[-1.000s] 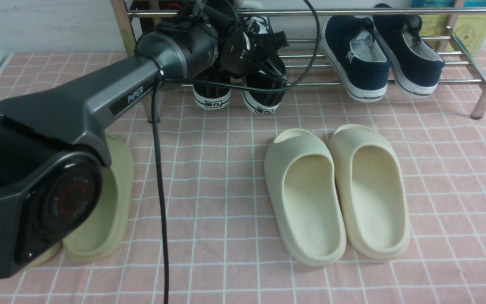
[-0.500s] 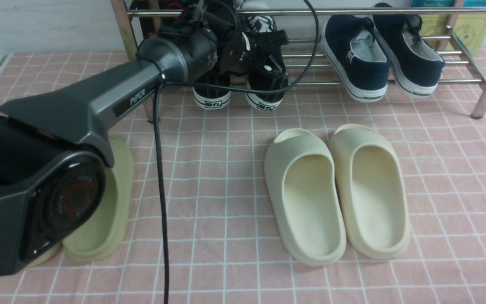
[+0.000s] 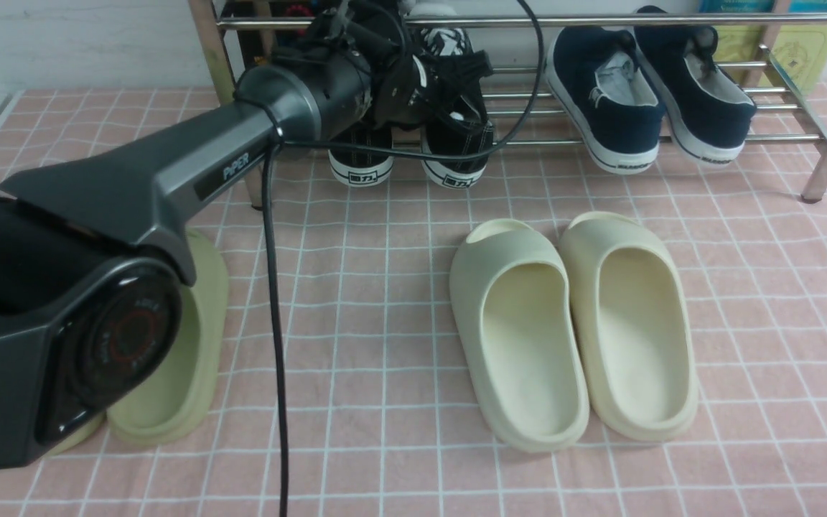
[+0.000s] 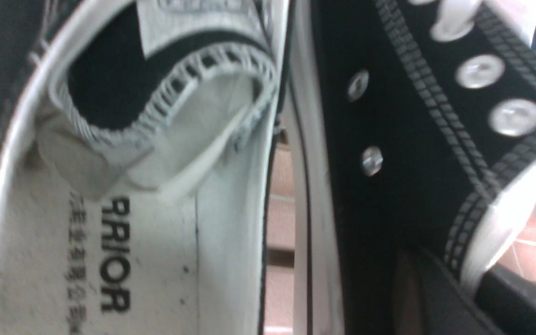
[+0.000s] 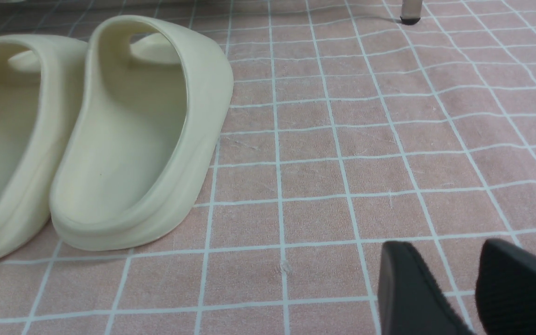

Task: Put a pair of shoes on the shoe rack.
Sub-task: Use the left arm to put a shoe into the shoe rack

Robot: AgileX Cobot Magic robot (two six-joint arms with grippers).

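A: Black sneakers (image 3: 456, 143) placed?
B: Both on the lower bars of the shoe rack (image 3: 672, 20), heels out. Left gripper (image 3: 449, 79) pressed close among them — clamped or parted, impossible to tell.
A: Right gripper (image 5: 449, 255)?
B: Partly open, empty. Probably only a clean retreat left.

White letters spell "PIPER" along the dark grey link of the left arm (image 3: 236, 166). Each heel tab of the two black canvas sneakers with white soles (image 3: 361, 156) carries a small boxed mark, seemingly two Chinese characters (too small for me to read surely). Inside one sneaker, the white insole (image 4: 156, 260) shows black capitals "RRIOR", the beginning hidden, with blurred small characters alongside. The heel lettering on the navy slip-on shoes (image 3: 586, 61) is illegible.
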